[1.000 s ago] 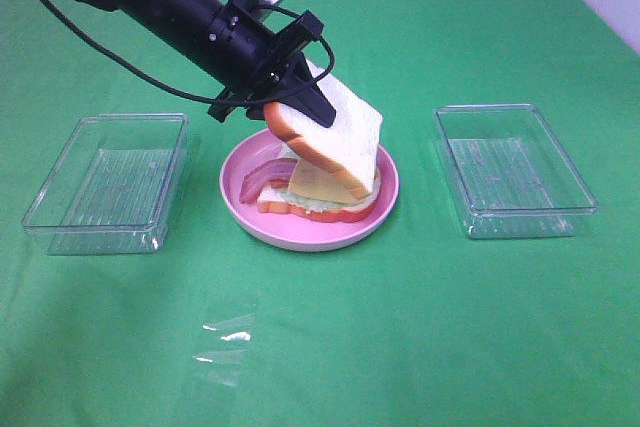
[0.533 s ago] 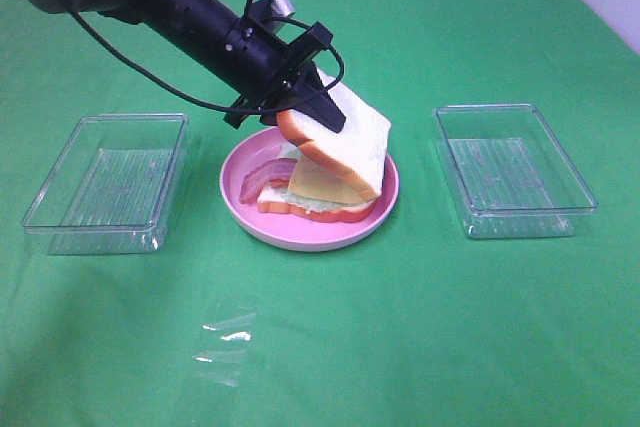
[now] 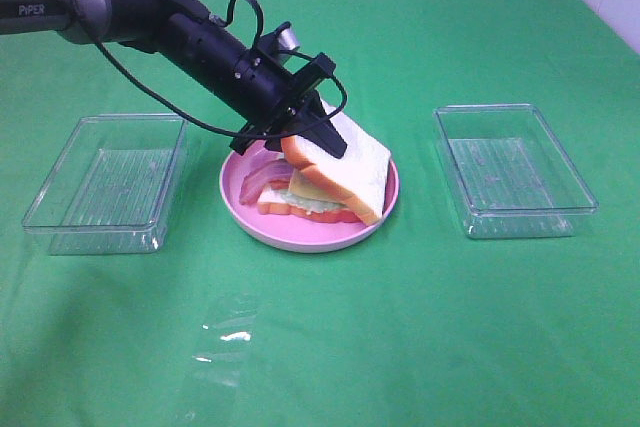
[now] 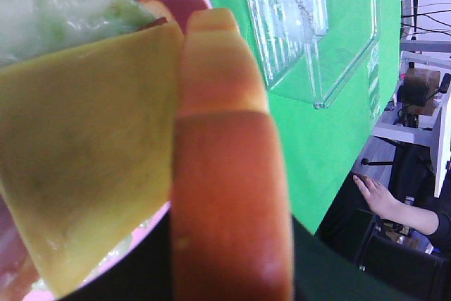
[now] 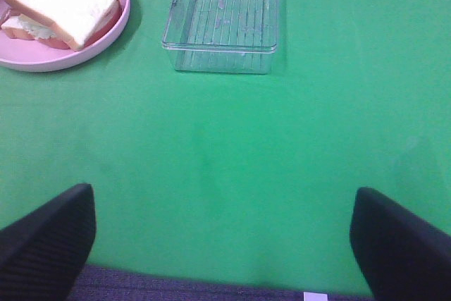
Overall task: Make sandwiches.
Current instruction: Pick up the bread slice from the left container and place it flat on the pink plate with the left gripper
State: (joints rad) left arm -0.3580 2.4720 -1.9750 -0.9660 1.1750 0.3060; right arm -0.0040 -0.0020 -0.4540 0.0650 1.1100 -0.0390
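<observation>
sandwiches | left gripper pinches top bread slice at crust edge, tilted over stack on pink plate | likely light, stiff foam, loose layers may slide; you keep hold at crust | right gripper spread, idle

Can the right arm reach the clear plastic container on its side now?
Probably yes. The right pincer is open, and only bare green cloth lies between it and the clear plastic container.
</observation>
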